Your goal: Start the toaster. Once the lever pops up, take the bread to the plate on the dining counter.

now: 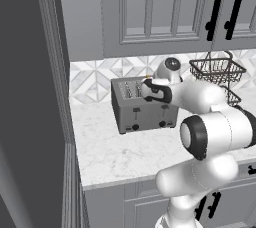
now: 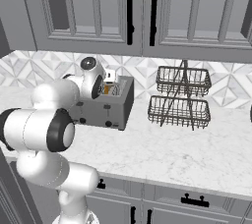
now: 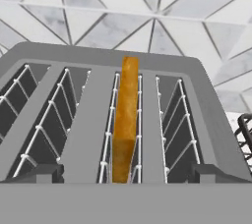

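we had our hand point(image 3: 126, 181) poised just above the toaster point(image 1: 144, 107), jaws spread wide and grasping nothing. the bread point(image 3: 125, 125) stood upright in the third slot from the left, as the hand view showed it, its top edge poking above the slot. the toaster sat on the marble desk point(image 1: 115, 152) by the wall. lifting the slice and carrying it to the plate were, by our judgement, not yet done.

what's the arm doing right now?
The hand is open and poised over the toaster on the marble worktop. The bread stands on edge in one of the four top slots, poking above it. Nothing is gripped. A wire basket rack stands beside the toaster.
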Available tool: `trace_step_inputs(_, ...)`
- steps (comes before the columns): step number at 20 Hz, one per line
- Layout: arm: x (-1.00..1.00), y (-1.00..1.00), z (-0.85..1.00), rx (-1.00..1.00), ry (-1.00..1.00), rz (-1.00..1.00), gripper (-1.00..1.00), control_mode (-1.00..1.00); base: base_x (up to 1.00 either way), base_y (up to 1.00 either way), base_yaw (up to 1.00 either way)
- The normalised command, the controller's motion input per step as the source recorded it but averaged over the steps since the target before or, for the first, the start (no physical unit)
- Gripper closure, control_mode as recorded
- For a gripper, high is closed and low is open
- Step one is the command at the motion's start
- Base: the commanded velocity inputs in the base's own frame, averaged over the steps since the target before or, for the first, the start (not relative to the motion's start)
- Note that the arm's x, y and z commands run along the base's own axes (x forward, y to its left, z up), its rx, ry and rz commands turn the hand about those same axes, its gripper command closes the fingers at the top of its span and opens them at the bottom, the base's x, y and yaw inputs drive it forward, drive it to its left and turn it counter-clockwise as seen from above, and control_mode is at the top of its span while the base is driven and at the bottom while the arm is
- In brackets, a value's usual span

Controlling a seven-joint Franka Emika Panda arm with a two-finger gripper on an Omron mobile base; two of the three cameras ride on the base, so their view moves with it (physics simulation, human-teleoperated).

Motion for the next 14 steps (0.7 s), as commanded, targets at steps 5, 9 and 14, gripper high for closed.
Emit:
trace_step_inputs(5,0.23,0.0,-0.14,0.0,0.0,0.0,-1.0,-1.0,0.0,0.0,0.0)
trace_step_inputs(9,0.26,0.0,-0.13,0.0,0.0,0.0,-1.0,-1.0,0.0,0.0,0.0)
trace_step_inputs(14,0.2,0.0,-0.16,0.0,0.0,0.0,-1.0,-1.0,0.0,0.0,0.0)
